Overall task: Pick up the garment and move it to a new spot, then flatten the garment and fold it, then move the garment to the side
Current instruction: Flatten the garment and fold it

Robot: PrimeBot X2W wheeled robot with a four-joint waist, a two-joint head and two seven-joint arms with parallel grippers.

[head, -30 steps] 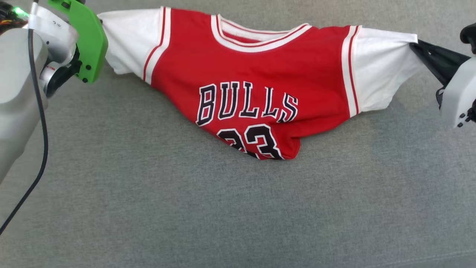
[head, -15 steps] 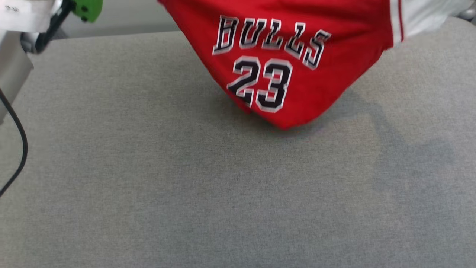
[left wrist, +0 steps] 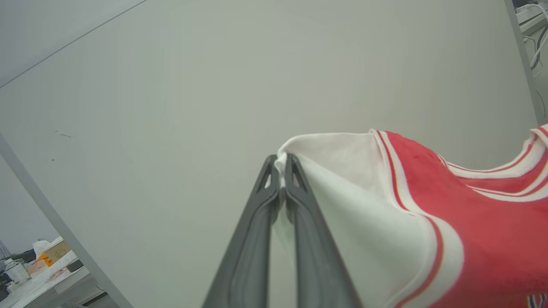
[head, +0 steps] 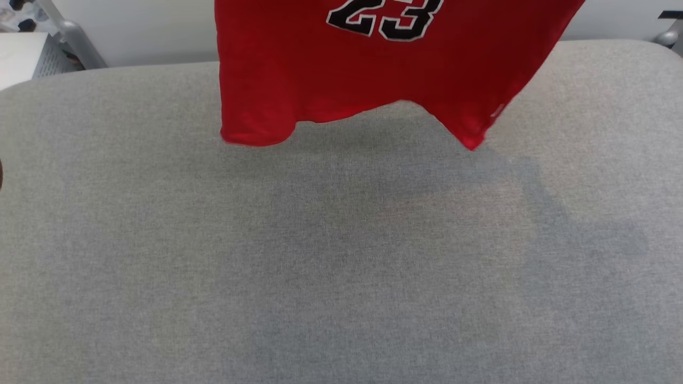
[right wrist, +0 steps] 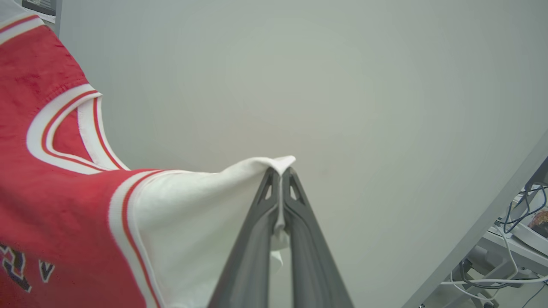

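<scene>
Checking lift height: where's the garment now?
The garment hangs at the head view's top centre, hem apparently off the grey surface, stretched between the left gripper and right gripper, each pinching a white sleeve.

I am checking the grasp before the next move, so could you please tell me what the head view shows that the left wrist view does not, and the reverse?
Head view adds: the garment with its lower hem hanging loose over the grey padded surface, and the number 23. Left wrist view adds: the left gripper shut on the tip of the white sleeve, plus the striped collar against a pale wall. Shared: the garment's red body, held up in the air.
</scene>
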